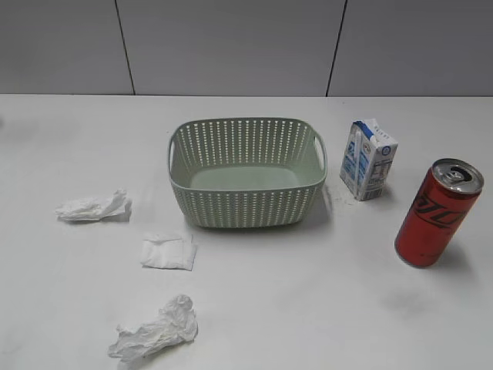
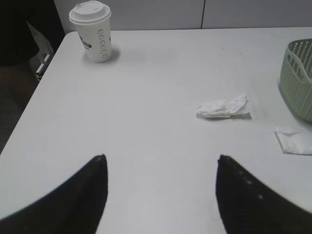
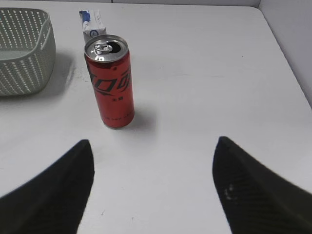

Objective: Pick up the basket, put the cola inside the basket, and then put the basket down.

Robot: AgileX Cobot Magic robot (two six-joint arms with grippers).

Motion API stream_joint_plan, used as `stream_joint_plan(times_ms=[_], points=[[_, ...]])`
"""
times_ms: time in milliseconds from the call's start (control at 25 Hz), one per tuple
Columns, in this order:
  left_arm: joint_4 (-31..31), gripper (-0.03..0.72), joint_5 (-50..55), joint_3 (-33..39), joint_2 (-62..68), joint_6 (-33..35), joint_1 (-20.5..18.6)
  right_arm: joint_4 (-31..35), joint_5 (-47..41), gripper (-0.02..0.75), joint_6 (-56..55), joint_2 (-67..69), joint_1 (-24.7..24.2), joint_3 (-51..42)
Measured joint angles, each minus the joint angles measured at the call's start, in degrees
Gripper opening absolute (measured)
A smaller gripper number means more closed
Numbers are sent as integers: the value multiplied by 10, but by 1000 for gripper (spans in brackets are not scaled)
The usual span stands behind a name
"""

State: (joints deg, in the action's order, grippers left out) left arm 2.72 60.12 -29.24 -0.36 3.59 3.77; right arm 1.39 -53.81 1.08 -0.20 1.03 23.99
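The pale sage-green basket (image 1: 246, 173) stands empty on the white table, mid-scene; its edge shows at the right of the left wrist view (image 2: 298, 78) and top left of the right wrist view (image 3: 22, 51). The red cola can (image 1: 437, 213) stands upright to the basket's right, and in the right wrist view (image 3: 109, 83) it is ahead of the jaws. My left gripper (image 2: 161, 158) is open and empty over bare table, far left of the basket. My right gripper (image 3: 152, 141) is open and empty, short of the can. Neither gripper shows in the exterior view.
A blue-and-white carton (image 1: 369, 159) stands between basket and can. Three crumpled tissues lie left of the basket (image 1: 95, 206), (image 1: 168, 252), (image 1: 155, 330). A white lidded paper cup (image 2: 92, 31) stands near the table's far left corner.
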Motion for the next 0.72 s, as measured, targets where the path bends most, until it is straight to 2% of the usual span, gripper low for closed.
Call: stream_joint_plan(times_ms=[720], points=[[0, 522, 0, 0, 0, 0, 0, 0, 0, 571, 0, 0, 0, 0]])
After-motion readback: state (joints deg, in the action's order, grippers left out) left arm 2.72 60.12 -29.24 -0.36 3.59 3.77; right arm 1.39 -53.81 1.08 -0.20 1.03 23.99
